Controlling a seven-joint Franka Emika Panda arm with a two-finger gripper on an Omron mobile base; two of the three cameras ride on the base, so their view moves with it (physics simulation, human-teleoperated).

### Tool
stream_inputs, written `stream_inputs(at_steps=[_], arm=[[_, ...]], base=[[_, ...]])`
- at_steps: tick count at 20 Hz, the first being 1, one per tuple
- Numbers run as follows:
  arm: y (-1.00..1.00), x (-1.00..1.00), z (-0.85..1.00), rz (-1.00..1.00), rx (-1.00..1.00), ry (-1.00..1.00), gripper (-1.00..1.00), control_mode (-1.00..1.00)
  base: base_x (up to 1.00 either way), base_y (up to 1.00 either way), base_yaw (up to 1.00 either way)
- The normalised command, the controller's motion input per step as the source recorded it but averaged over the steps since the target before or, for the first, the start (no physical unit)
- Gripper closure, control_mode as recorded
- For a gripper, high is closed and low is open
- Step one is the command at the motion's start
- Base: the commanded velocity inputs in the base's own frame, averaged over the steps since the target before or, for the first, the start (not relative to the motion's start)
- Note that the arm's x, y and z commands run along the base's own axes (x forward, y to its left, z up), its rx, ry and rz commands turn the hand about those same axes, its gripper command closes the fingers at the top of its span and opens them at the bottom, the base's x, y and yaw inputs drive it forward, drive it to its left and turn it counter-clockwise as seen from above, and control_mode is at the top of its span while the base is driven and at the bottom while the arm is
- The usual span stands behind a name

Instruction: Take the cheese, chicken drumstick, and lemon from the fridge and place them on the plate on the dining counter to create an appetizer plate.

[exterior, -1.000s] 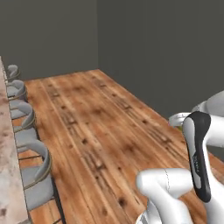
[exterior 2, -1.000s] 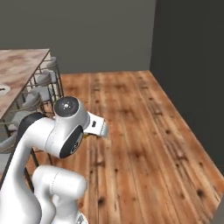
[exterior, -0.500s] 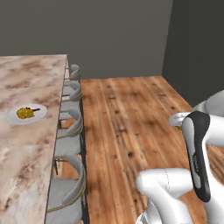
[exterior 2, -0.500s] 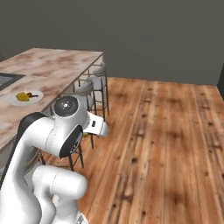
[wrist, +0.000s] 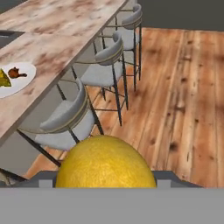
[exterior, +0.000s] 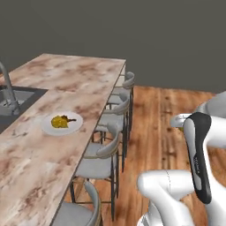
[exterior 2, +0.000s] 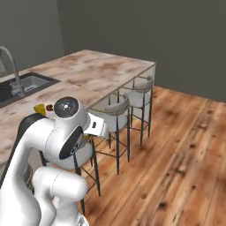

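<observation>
The claw grips the lemon [wrist: 105, 162] across its middle (smooth, round, firm, so likely to roll once released); set it gently on the plate [exterior: 48, 128].

yellow lemon [wrist: 105, 162], beige-brown marbled dining counter [exterior: 53, 84], pale plate [exterior: 62, 128]

Grey stools along a stone island, over a wood floor

A row of grey stools [exterior: 112, 106] with curved backs and thin dark legs stands tucked against the island's edge, seats partly under the overhang. A curved metal faucet [exterior: 8, 90] rises beside a dark inset sink [exterior: 17, 99] at the island's left end. Warm brown wooden floor planks [exterior 2: 185, 150] run past the stools towards a plain dark grey wall [exterior: 132, 35].
</observation>
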Motion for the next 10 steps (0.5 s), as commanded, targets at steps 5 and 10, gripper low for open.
stream_inputs(at_steps=[5, 10], arm=[[0.0, 0.0, 0.0, 0.0, 0.0, 0.0, 1.0, 1.0], [0.0, 0.0, 0.0, 0.0, 0.0, 0.0, 1.0, 1.0]], base=[[0.89, -0.23, 0.61], [0.88, -0.25, 0.61]])
